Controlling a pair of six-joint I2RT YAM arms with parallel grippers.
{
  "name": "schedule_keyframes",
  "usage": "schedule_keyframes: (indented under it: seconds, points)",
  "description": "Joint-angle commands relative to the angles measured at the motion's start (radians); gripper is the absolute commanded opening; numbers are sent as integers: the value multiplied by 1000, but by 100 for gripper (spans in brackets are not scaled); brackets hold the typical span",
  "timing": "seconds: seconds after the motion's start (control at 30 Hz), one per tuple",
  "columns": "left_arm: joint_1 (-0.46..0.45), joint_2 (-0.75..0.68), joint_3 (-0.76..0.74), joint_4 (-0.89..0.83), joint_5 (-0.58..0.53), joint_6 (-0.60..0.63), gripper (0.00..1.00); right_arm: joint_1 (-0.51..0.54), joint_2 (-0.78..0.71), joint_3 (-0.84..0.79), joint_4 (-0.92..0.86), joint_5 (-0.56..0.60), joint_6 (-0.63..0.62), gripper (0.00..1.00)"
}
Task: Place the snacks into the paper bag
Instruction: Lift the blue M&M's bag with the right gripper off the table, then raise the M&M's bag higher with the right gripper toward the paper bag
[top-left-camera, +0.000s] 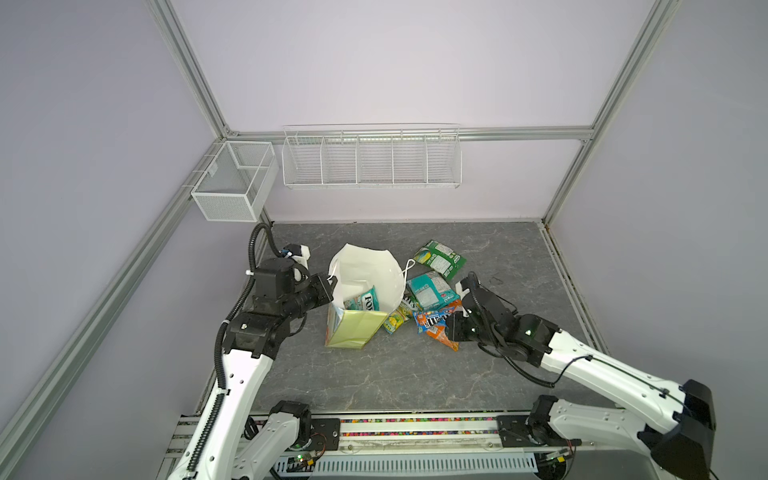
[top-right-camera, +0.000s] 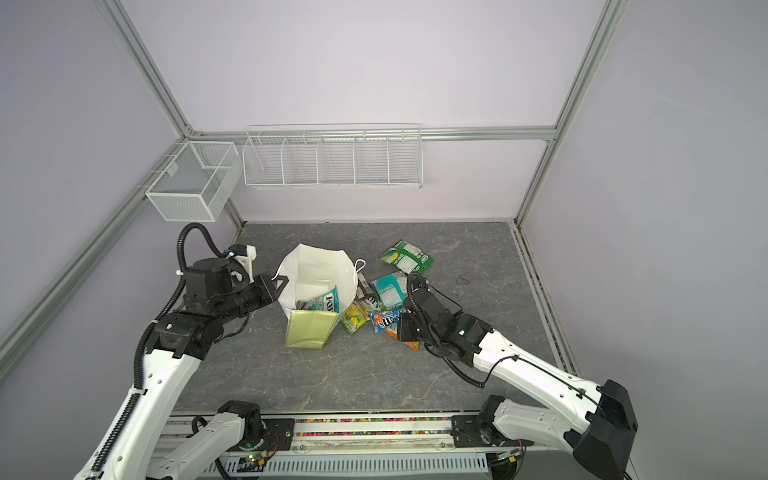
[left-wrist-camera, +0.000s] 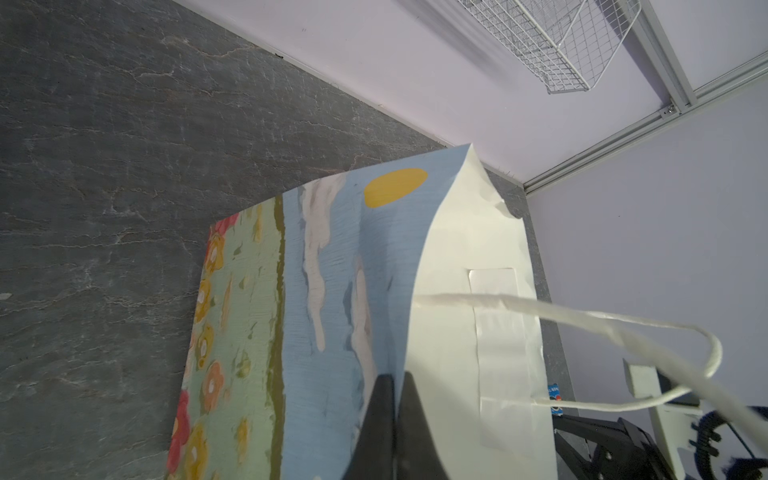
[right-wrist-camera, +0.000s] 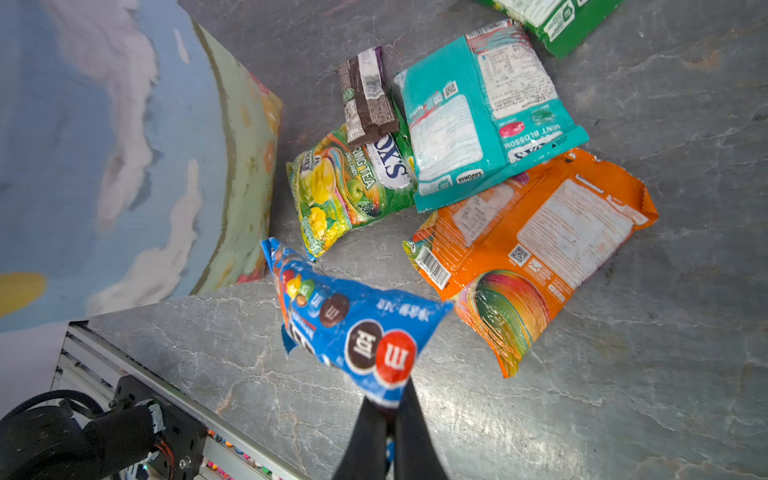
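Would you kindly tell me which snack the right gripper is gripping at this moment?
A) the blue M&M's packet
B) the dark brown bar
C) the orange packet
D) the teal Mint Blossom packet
A: in the right wrist view the right gripper is shut on one end of the blue M&M's packet, while the other three lie untouched on the table.

Pale lilac walls (top-left-camera: 395, 62), aluminium frame rails (top-left-camera: 519, 134). Dark grey marbled table (top-left-camera: 374, 374). White wire rack (top-left-camera: 372, 160) on back wall; white mesh basket (top-left-camera: 235, 183) above table's far-left corner. Even light.
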Motion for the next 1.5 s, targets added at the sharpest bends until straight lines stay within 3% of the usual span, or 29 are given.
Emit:
schedule_keyframes:
  seconds: [0.0,1.47]
  points:
    - [-2,-15,6,26,9,10,0,5,-21,30,-6,7,-27,6]
    - [-3,-28,3,26,15,4,0,7,18,211,-48,-2,-140,6]
